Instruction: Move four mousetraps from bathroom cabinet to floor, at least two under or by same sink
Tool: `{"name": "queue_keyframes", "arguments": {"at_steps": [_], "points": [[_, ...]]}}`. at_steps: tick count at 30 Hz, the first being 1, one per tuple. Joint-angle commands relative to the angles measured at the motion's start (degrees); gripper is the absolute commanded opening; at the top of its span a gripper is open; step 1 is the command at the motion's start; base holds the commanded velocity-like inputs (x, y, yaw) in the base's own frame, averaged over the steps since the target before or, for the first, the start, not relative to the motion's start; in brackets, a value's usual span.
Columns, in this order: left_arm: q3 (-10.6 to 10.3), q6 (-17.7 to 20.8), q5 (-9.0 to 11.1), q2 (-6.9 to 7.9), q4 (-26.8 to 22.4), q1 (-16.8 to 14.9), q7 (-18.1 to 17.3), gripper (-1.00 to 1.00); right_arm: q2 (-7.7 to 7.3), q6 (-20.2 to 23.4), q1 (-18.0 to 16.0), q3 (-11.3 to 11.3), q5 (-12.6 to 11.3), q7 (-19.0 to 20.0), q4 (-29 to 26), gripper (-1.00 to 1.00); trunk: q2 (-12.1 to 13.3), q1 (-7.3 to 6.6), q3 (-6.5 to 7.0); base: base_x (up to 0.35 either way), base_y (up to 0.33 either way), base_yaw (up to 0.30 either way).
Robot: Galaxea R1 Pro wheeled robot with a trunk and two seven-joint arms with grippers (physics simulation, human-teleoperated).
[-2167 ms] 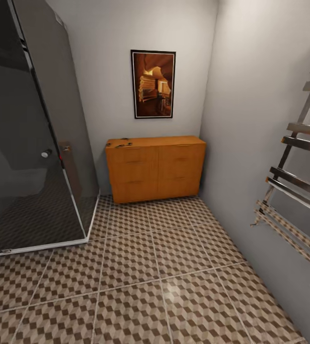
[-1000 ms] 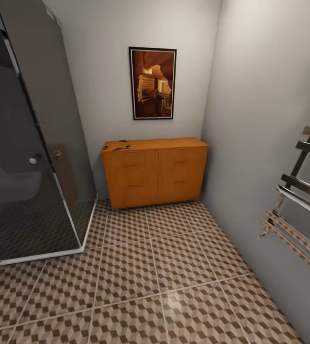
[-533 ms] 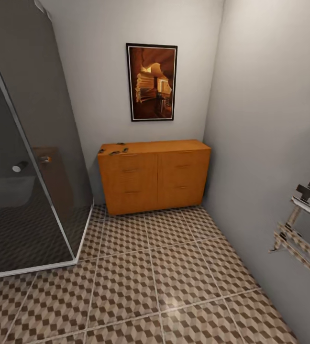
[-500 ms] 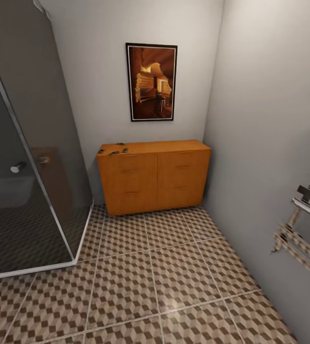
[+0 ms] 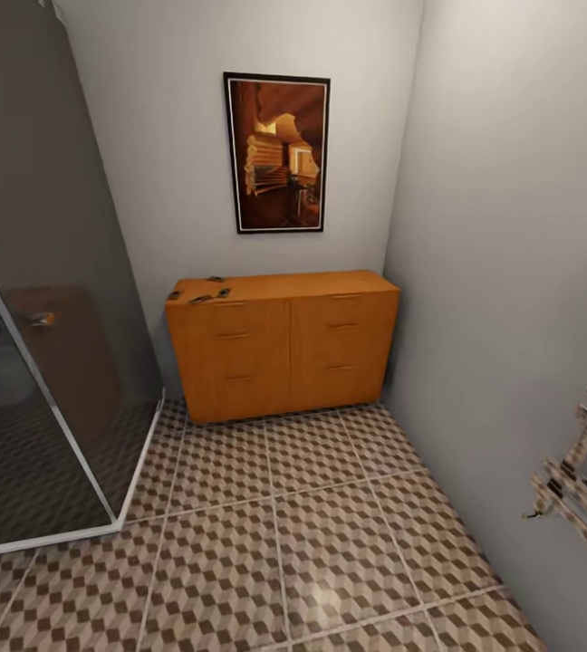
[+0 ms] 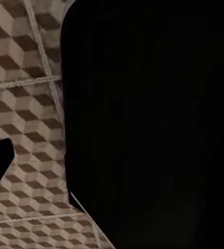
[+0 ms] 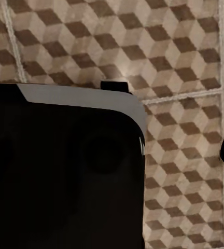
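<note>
The mousetraps (image 5: 200,292), seemingly four small dark slabs though too tiny to count surely, lie at eleven o'clock on the cabinet (image 5: 280,344) top's left end, awaiting pickup across open bathroom floor (image 5: 275,534); neither gripper's finger spread can be told.

Mousetraps (image 5: 199,292) — small, dark — clustered on cabinet (image 5: 280,349) top.
</note>
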Motion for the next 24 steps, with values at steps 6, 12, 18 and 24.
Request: {"name": "queue_keyframes", "arguments": {"at_steps": [6, 12, 18, 24], "points": [[0.2, -0.1, 0.0, 0.0, 0.0, 0.0, 0.0, 1.0, -0.12, -0.2, 0.0, 0.1, 0.1, 0.0, 0.0, 1.0, 0.0, 0.03, -0.05, 0.333, -0.13, 0.0], [0.2, -0.1, 0.0, 0.0, 0.0, 0.0, 0.0, 1.0, -0.21, -0.2, 0.0, 0.1, 0.1, 0.0, 0.0, 1.0, 0.0, 0.03, -0.05, 0.333, -0.131, 0.0], [0.2, -0.1, 0.0, 0.0, 0.0, 0.0, 0.0, 1.0, -0.24, -0.6, 0.0, 0.1, 0.3, 0.0, 0.0, 1.0, 0.0, 0.03, -0.05, 0.333, -0.117, 0.0], [0.2, -0.1, 0.0, 0.0, 0.0, 0.0, 0.0, 1.0, -0.19, -1.9, 0.0, 0.1, 0.3, 0.0, 0.0, 1.0, 0.0, 0.03, -0.05, 0.333, -0.094, 0.0]]}}
